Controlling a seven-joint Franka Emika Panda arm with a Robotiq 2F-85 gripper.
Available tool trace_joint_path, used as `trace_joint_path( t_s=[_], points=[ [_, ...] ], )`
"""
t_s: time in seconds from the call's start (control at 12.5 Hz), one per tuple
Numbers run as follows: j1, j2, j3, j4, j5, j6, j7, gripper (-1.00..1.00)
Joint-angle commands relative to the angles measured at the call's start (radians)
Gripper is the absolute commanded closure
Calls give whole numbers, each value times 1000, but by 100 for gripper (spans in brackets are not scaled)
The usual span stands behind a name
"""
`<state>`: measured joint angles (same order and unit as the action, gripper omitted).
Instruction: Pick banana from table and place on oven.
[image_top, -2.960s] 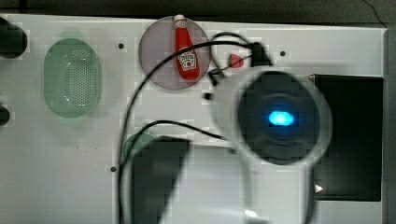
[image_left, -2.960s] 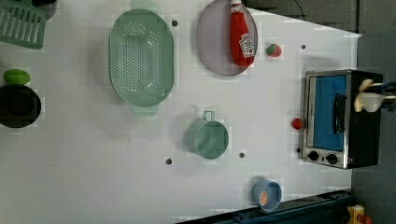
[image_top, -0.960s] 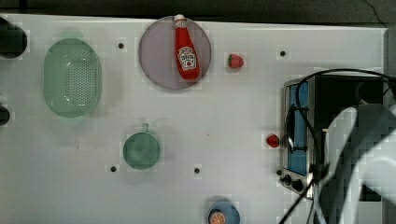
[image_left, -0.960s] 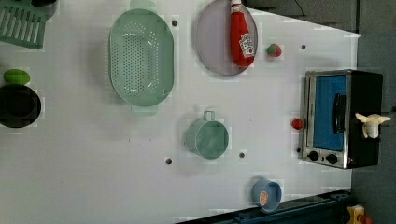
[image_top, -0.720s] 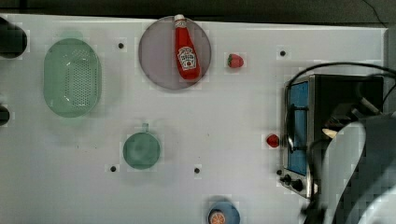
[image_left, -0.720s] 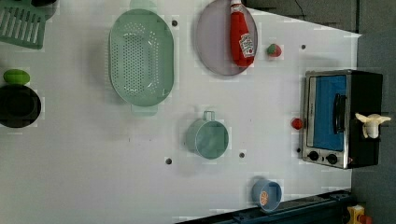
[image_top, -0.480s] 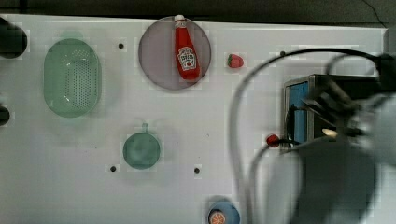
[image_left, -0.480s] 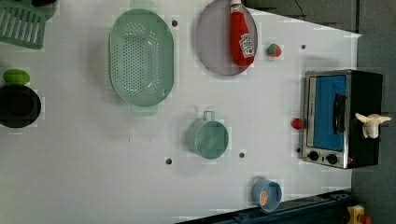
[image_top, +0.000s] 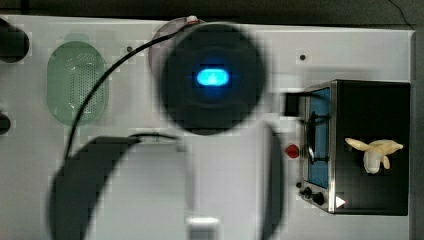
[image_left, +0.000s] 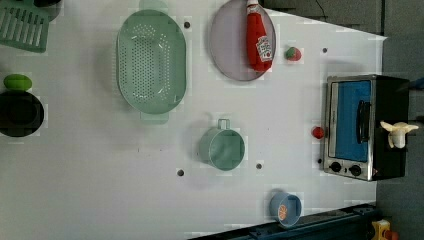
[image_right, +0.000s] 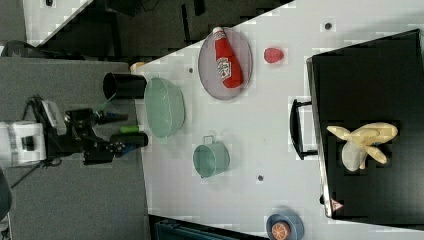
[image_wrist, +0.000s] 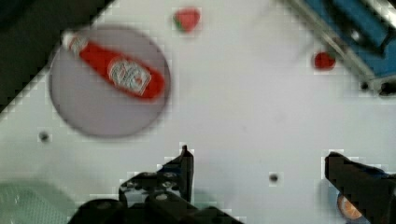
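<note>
Lying on the oven (image_right: 370, 75) top: the banana (image_right: 361, 143), off the worktop (image_left: 125, 190). Placing step looks done. Tool (image_wrist: 257, 161) wide open, empty, above the worktop. Next: probably just backing away.

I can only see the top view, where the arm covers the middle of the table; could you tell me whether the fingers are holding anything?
Observer: No. In the wrist view the fingers stand wide apart with nothing between them, over the bare table.
Operator: Thank you. What lies under the arm near the table's edge?
Observer: In the left view, a red ketchup bottle lies on a round grey plate.
Operator: Is anything else hidden in the middle?
Observer: Yes, a green mug stands upright on the table, apart from the plate.
</note>
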<state>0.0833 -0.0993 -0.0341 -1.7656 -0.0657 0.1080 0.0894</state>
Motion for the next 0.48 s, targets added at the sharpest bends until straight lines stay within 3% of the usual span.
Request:
trace_joint_path(
  t_s=[0.08,0.48],
  points=[
    [-52,-36,-26,-55,8,-10,132,-100],
    [-52,-82,-26,-114,24,-10,132,-100]
  ],
)
